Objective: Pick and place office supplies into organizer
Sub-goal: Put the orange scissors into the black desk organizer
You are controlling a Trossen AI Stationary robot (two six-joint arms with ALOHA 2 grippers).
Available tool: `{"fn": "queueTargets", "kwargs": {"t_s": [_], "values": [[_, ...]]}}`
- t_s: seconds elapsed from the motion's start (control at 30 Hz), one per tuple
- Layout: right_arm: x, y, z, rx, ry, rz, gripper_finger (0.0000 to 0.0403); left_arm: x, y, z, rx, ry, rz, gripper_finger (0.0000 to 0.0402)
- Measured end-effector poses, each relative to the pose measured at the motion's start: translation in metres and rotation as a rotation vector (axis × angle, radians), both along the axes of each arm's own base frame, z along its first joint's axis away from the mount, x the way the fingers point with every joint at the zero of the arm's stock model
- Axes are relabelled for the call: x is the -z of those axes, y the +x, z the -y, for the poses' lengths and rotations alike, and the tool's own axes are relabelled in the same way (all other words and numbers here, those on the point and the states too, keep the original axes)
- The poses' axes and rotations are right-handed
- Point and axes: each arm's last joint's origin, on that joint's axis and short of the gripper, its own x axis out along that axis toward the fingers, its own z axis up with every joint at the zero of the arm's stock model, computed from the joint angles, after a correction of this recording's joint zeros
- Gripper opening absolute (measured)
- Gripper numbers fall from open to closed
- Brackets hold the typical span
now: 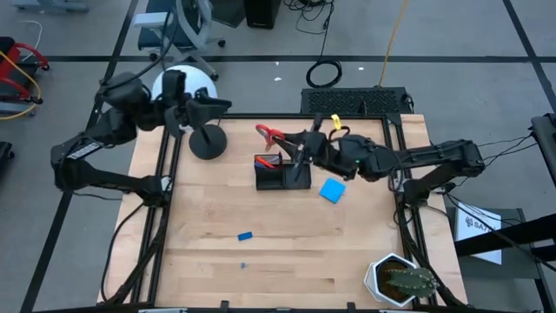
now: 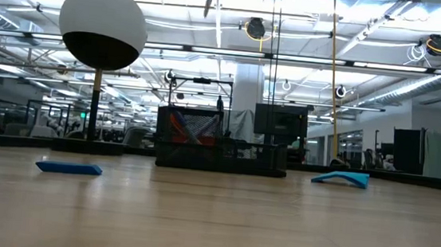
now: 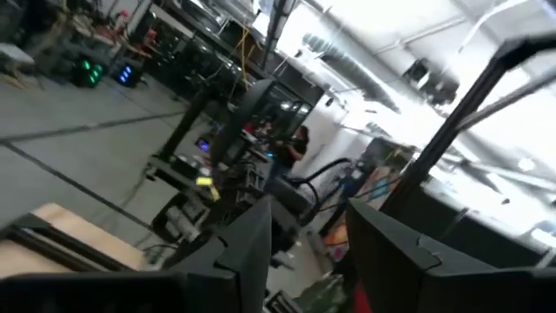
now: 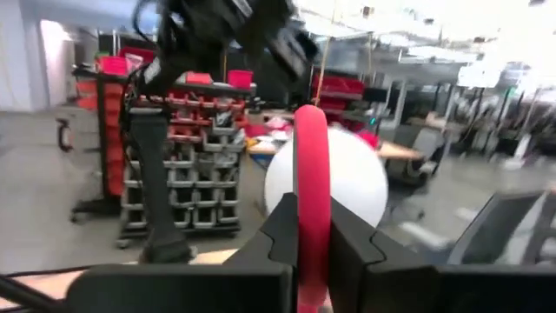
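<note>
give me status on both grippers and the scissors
Right gripper shut on scissors above organizer. Left gripper open, raised near lamp. Nothing blocking.

Two dark, jointed robot arms at a wooden table

Left arm (image 1: 95, 143) is matte black with a pale label strip; right arm (image 1: 434, 156) is equally black, trailing thin black cables.

Red-handled scissors (image 1: 269, 134) over black organizer (image 1: 282, 173), seemingly; blue pad (image 1: 332, 190) beside.

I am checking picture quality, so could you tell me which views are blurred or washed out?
Left wrist view: smeared throughout, ceiling lights blown out. Right wrist view: red scissors handle soft, background hazy. Low view: bright ceiling lights, organizer a dark silhouette. High view: evenly lit and sharp.
</note>
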Motion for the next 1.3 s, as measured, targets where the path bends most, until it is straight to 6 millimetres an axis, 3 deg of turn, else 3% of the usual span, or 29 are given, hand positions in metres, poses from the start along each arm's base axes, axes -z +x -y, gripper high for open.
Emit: {"fn": "queueTargets", "kwargs": {"t_s": [0.23,0.47,0.9,1.3], "values": [[0.055,-0.001,0.019,0.007,0.153,0.019,0.0019,0.002,-0.014,0.01,-0.078,0.063,-0.053,0.0161],[0.097,-0.009,0.031,0.019,0.242,-0.017,0.0019,0.006,-0.011,0.015,-0.089,0.098,-0.091,0.0163],[0.125,-0.005,0.06,0.037,0.244,-0.092,0.0019,0.012,0.004,0.019,-0.053,0.085,-0.123,0.0163],[0.177,0.017,0.074,-0.014,0.328,-0.208,0.0019,0.013,0.007,0.019,-0.043,0.062,-0.129,0.0164]]}}
